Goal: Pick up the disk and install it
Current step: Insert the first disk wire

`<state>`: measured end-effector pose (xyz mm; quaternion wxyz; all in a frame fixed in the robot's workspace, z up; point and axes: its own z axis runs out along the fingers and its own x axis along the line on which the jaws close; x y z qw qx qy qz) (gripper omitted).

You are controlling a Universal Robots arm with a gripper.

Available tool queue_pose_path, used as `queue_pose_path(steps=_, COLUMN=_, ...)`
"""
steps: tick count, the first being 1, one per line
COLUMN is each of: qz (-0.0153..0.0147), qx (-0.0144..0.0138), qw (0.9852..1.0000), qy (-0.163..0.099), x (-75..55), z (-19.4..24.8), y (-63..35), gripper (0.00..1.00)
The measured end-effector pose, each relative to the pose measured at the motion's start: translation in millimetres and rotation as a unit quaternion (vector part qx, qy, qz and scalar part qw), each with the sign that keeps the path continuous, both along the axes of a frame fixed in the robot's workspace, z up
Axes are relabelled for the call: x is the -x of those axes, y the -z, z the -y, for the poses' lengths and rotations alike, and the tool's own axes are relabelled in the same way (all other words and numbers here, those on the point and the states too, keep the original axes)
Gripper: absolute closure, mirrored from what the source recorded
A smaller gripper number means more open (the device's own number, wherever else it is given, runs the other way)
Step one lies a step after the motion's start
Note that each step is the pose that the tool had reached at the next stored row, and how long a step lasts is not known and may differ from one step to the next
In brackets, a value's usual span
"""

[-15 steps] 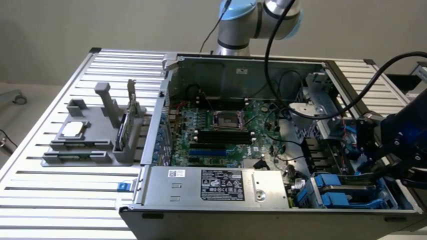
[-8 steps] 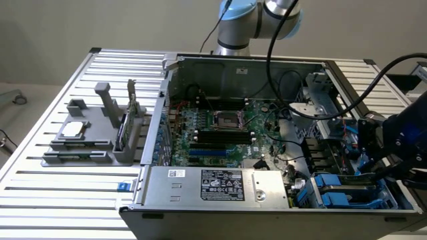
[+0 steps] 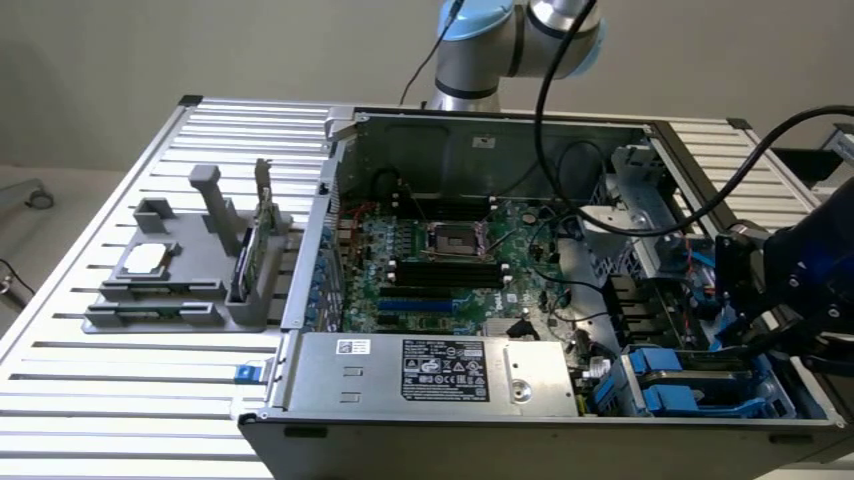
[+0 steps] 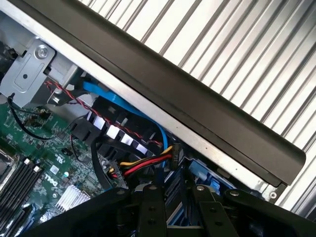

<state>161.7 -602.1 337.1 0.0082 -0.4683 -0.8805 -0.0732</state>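
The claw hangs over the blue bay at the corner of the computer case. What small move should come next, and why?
Probably a slow, straight descent: the claw sits just above the blue bay, with cables close beside.

Silver-grey tubular arm [image 3: 567, 35], pale blue joint cap [image 3: 467, 30], glossy black cables [image 3: 539, 110] looped alongside.
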Motion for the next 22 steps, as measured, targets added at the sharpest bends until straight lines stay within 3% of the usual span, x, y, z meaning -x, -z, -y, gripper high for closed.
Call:
queue_pose_path(steps=8, qz=-0.0021, qx=0.0002, qw=1.0000, qy=0.003, x=-6.6, z=-0.3, y=2.7, gripper=0.73)
queue_pose_path(steps=17, qz=-0.0150, qx=0.0002, qw=0.9999, qy=0.006, x=-6.8, z=-0.9, y=3.2, gripper=0.73)
queue_pose_path(steps=22, qz=-0.0180, qx=-0.0004, qw=0.9998, qy=0.008, x=-9.4, z=-1.8, y=3.1, gripper=0.73)
